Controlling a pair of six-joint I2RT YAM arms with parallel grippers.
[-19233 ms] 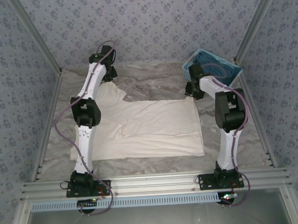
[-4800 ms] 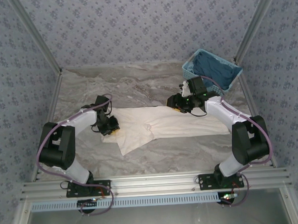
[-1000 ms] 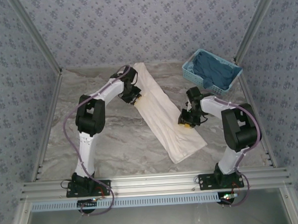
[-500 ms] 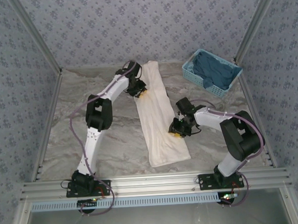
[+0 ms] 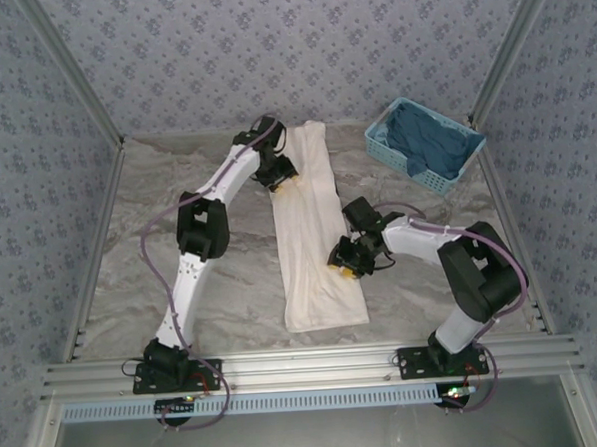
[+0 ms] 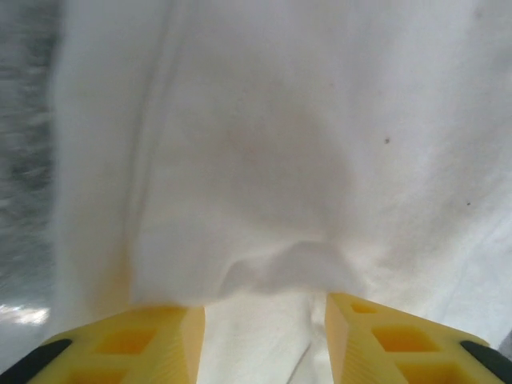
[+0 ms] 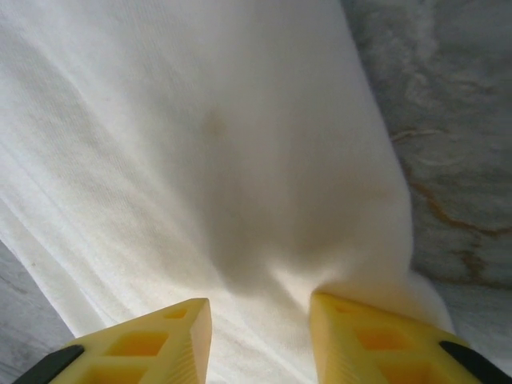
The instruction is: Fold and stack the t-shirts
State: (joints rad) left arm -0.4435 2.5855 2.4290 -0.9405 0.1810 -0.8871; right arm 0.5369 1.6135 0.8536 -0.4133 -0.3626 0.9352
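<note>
Right, nearest me the right arm bends low and inward, right gripper [image 5: 345, 265] releasing the right edge of the one t-shirt [image 5: 309, 233], a long folded strip on the table [image 5: 148, 216]. Further out my left arm stretches long, left gripper [image 5: 283, 180] releasing the strip's left edge. One basket [image 5: 399, 160] sits far right.

cream-white t-shirt [image 5: 311, 233], lt-blue basket [image 5: 406, 165], grey marble table [image 5: 244, 286], blue floral walls [image 5: 300, 53]
</note>
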